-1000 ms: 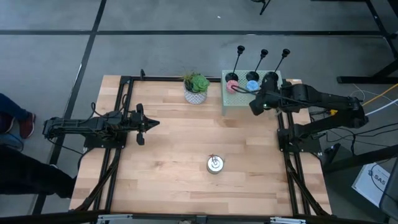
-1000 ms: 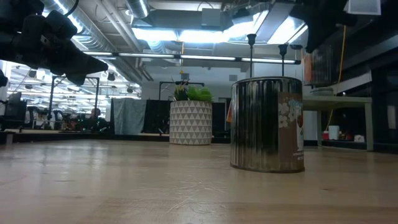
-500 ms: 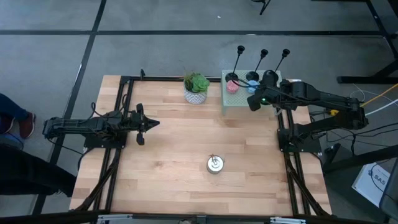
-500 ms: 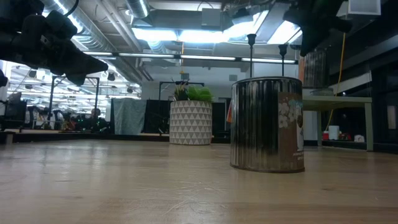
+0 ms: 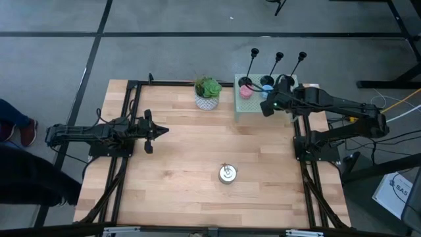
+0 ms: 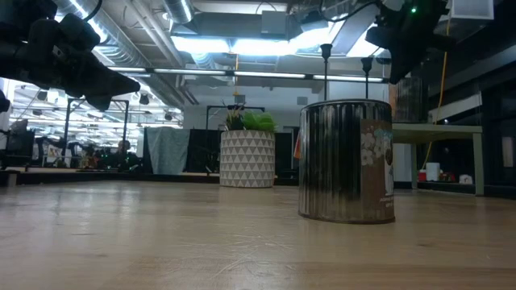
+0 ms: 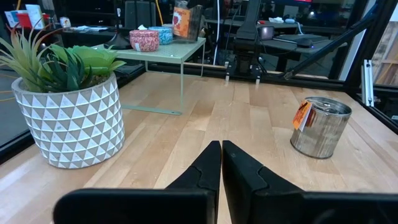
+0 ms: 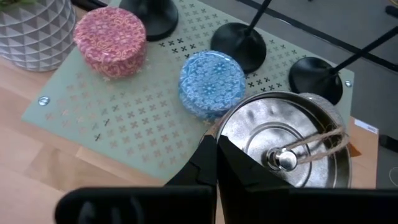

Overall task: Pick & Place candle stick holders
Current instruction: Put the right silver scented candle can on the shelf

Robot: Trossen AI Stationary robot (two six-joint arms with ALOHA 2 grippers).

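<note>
Three black candle stick holders stand by their round bases (image 5: 245, 82) (image 5: 266, 81) (image 5: 287, 83) along the far side of a pale green raised stand (image 5: 253, 108) at the table's far right, with thin stems rising to small knobs. The bases also show in the right wrist view (image 8: 242, 43). My right gripper (image 5: 265, 107) (image 8: 216, 146) is shut and empty above the stand, just near of the holders, between a blue candle (image 8: 211, 74) and a silver tin (image 8: 289, 146). My left gripper (image 5: 161, 130) (image 7: 221, 149) is shut and empty over the table's left half.
A pink candle (image 8: 110, 40) sits on the stand's left part. A plant in a white patterned pot (image 5: 208, 92) stands left of the stand. Another silver tin (image 5: 227, 174) stands mid-table toward the near edge. A person's legs (image 5: 13, 131) show beyond the left edge.
My right gripper has moved a little toward the table's far edge over the green stand, closer to the holders, and has come lower in the low view. It stays shut. Nothing on the stand has moved.
</note>
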